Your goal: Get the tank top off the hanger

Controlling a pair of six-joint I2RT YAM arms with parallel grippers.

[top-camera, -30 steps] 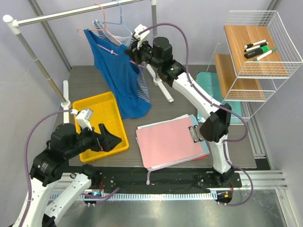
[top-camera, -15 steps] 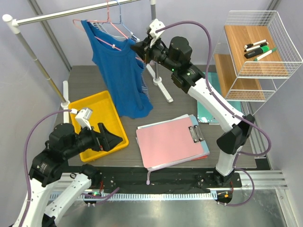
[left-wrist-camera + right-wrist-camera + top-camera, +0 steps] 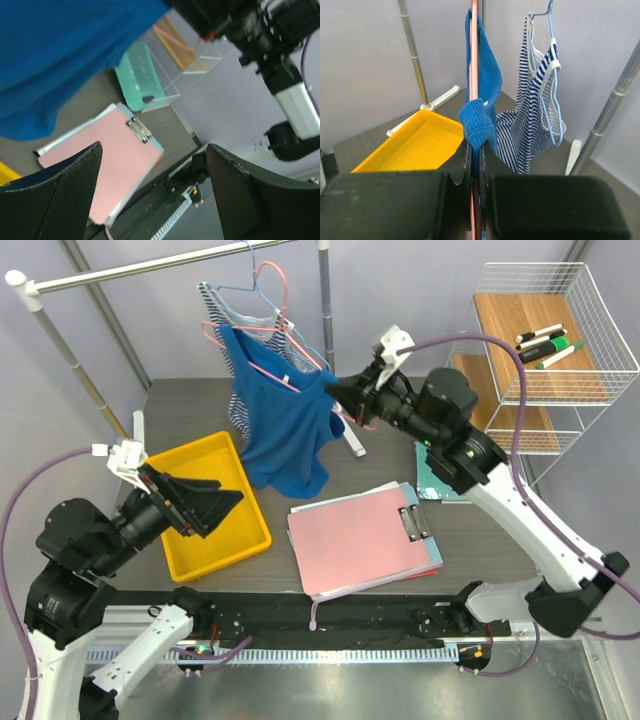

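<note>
The blue tank top (image 3: 285, 430) hangs on a pink hanger (image 3: 262, 362), tilted and drawn to the right below the rail (image 3: 120, 273). My right gripper (image 3: 337, 392) is shut on the hanger's right end together with the top's shoulder. The right wrist view shows the pink hanger (image 3: 474, 30) and a bunched blue strap (image 3: 477, 122) running into the right gripper (image 3: 477, 150). My left gripper (image 3: 222, 505) stands open over the yellow tray (image 3: 255, 530), apart from the top. In the left wrist view its fingers (image 3: 65, 185) frame empty air under the blue tank top (image 3: 60, 50).
A striped tank top (image 3: 238, 412) on a light blue hanger (image 3: 255, 270) hangs on the rail behind the blue one. A pink clipboard (image 3: 360, 535) lies right of the tray. A wire shelf (image 3: 540, 330) with markers stands at the back right. The rack's post (image 3: 326, 300) rises behind my right gripper.
My right arm has pulled the hanger and blue tank top rightward and nearer. The left arm has risen and turned, its gripper now pointing at the top and slightly narrower.
</note>
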